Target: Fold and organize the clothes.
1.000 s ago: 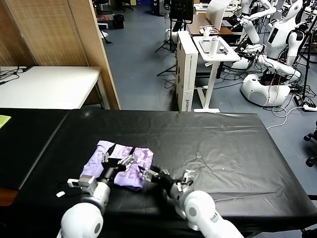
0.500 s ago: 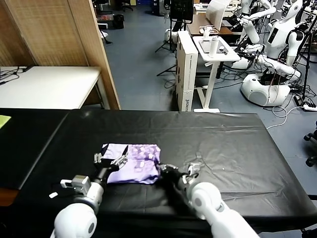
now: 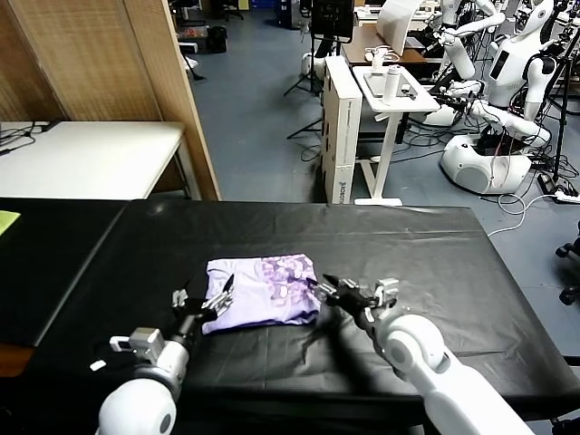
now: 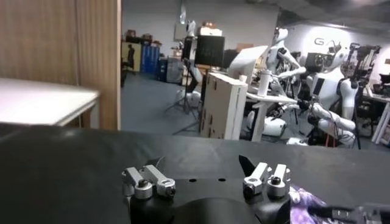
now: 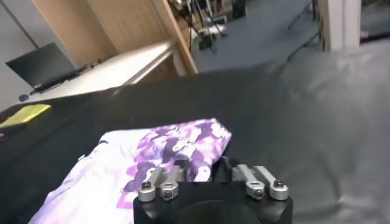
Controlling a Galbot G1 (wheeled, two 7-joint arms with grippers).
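The lavender T-shirt (image 3: 262,290) lies folded into a compact rectangle on the black table cover (image 3: 426,263), toward the near edge of the table and a little left of its middle. Its darker purple print faces up on the half nearer the right arm, while the other half shows plain pale fabric.

The left gripper (image 3: 201,298) sits at the shirt's left edge with its fingers spread apart, holding nothing; in its wrist view only a corner of the shirt (image 4: 304,204) shows beside the open fingers (image 4: 149,181).

The right gripper (image 3: 340,292) rests just beside the shirt's right edge, its fingers also parted and empty. Its wrist view looks across the printed fabric (image 5: 177,149).

Beyond the table stand a white desk (image 3: 86,159), a wooden partition (image 3: 118,63) and other white robots (image 3: 507,82).
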